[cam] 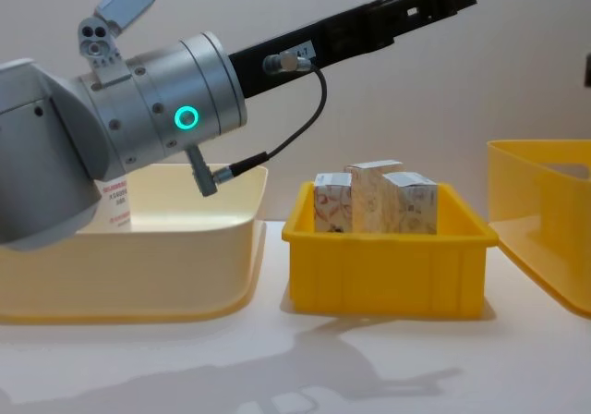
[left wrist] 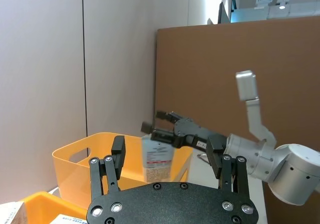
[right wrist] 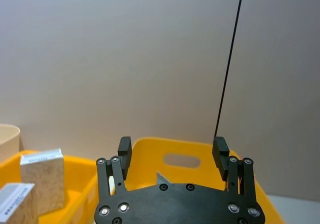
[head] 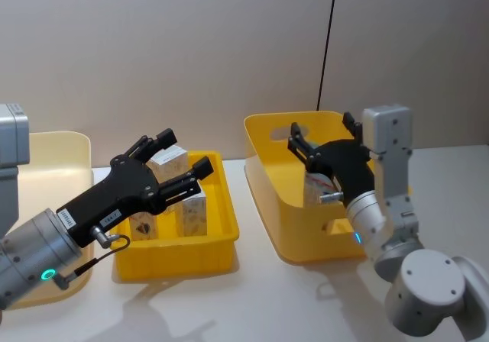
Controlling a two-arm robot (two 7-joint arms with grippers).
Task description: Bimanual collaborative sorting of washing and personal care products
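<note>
Cream plastic comes first: the pale bin point(head: 55, 140) at the far left of the surface point(head: 252, 300) has one printed tube point(cam: 114, 201) standing in it, partly behind my left arm in the chest view. Next along, the left claw point(head: 183, 153) hovers over the shallow yellow tray point(head: 177, 259). Its fingers are spread wide with nothing between them. The patterned cartons point(cam: 374, 200) stand close together in that tray, with gaps between them.

Further right is the deep yellow bin point(head: 267, 175). The right claw point(head: 322, 126) hangs over it, also fully spread and holding nothing. A printed box point(left wrist: 159, 164) stands upright inside the bin, just under that claw's fingers.

I see three risks. The cartons are so close together that a finger coming down could land on a neighbour's top, or drag a second carton up with the first. On the right, the box looks tall and narrow, so a finger catching it as I pull the claw out could tip it against the bin wall. Both arms also reach toward the middle, so a careless crossing move could make them collide.
</note>
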